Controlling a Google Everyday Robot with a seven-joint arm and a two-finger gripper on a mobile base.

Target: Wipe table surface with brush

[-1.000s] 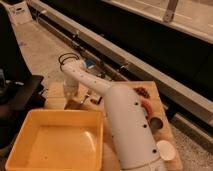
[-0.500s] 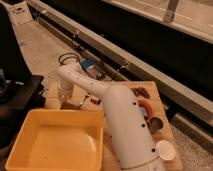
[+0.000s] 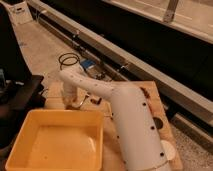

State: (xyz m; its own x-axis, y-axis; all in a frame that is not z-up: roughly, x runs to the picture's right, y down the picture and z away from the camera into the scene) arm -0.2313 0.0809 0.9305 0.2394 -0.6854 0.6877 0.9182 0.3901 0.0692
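Note:
The table surface point(image 3: 159, 106) is light brown planks, showing to the right of my white arm and in a strip at the far left point(image 3: 54, 92). My arm rises from the lower right, bends at an elbow point(image 3: 74, 77), and drops to the gripper point(image 3: 70, 102). The gripper hangs low over the planks just behind the yellow tray's far rim. It is shut. A thin curved grey piece point(image 3: 83, 103) sticks out beside it to the right; whether this is the brush I cannot tell.
A big yellow tray point(image 3: 30, 150) fills the table's near left. On the right side lie a dark round object point(image 3: 158, 122), a white disc point(image 3: 168, 149) and a reddish item point(image 3: 145, 92). Behind the table are a black cable coil point(image 3: 70, 59), a blue box point(image 3: 89, 65) and a long ledge.
The forearm and gripper have moved a little, level over the planks behind the tray's far rim. The tray and other items have not moved.

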